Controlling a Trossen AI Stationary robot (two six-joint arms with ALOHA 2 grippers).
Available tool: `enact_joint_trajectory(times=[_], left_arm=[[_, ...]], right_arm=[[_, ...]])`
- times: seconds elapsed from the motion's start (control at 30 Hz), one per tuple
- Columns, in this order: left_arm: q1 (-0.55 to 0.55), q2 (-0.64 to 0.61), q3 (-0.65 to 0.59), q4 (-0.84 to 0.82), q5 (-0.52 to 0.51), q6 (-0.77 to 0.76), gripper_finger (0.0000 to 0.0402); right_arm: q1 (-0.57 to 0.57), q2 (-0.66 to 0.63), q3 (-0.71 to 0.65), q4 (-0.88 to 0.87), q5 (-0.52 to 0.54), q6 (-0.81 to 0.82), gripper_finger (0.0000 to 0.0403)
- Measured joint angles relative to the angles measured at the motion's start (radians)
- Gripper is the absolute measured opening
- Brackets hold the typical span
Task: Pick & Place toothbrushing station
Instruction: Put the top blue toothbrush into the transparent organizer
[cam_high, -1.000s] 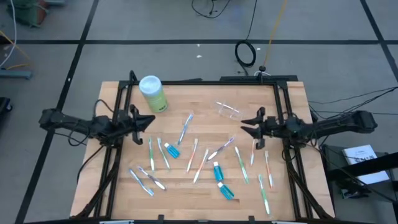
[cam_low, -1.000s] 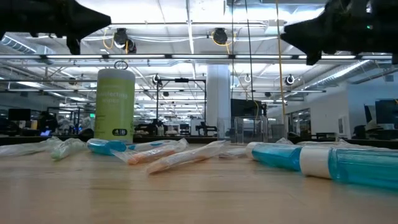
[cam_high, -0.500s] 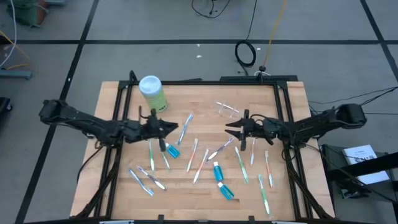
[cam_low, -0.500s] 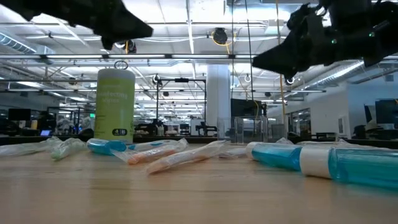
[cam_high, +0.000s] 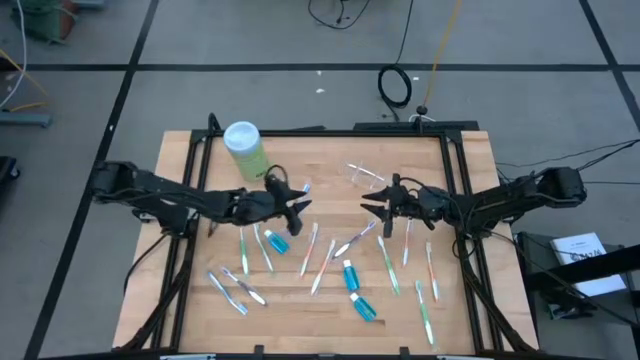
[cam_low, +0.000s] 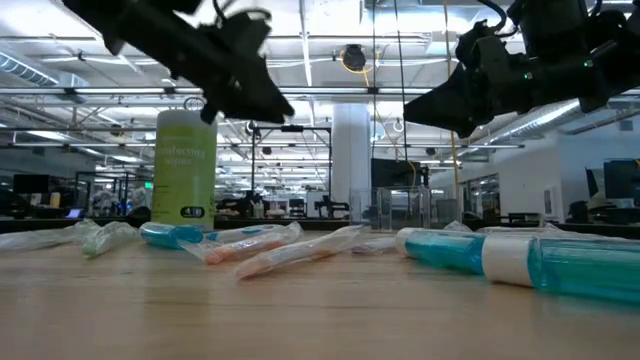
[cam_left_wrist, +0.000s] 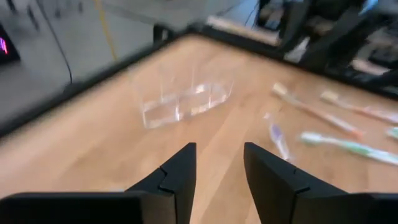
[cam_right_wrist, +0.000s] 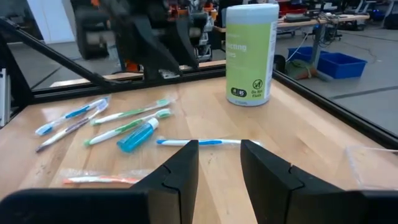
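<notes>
Across the middle of the pale wooden table (cam_high: 200, 300), the slim plastic toothbrushes (cam_high: 308, 248) with white, green, pink and blue handles lie loose and flat at every angle, with three small blue toothpaste tubes (cam_high: 349, 275) among them, none sorted or gathered, which suggests the picking has hardly begun. Toward the far right of the table the small clear plastic cup (cam_high: 367, 177) stands upright, well apart from most of the brushes. The left gripper (cam_high: 297, 207) hangs well above a blue-handled toothbrush (cam_high: 297, 206) near the table's centre, its two dark fingers (cam_left_wrist: 180, 177) parted and holding nothing, and the left wrist view looks straight along them at the cup, so the cup or that brush seems to be its aim. The right gripper (cam_high: 368, 208) is poised near the cup's near side, over the brushes, with its fingers (cam_right_wrist: 180, 168) likewise apart and empty. A light-green cylindrical canister with a white lid (cam_high: 244, 149) stands upright at the far left corner, apart from the rest. The cup's transparency makes its rim and mouth hard to trace, and motion blur in the left wrist view softens its edges.
</notes>
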Motion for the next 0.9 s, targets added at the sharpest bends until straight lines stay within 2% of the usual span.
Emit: enact_joint_trajectory(times=[0.1,0.33,0.6,0.9], left_arm=[[0.038,0.06,0.004,-0.008,0.038,-0.03,0.014],[0.124,0.168,0.004,-0.024,0.042,-0.06,0.014],[0.188,0.322,0.004,-0.023,0.121,-0.127,0.014],[0.214,0.352,0.004,-0.044,0.123,-0.133,0.014]], right_arm=[[0.0,0.0,0.0,0.0,0.0,-0.009,0.0114],[0.0,0.0,0.0,0.0,0.0,-0.053,0.0114],[0.0,0.0,0.0,0.0,0.0,-0.071,0.0114],[0.0,0.0,0.0,0.0,0.0,-0.071,0.0114]])
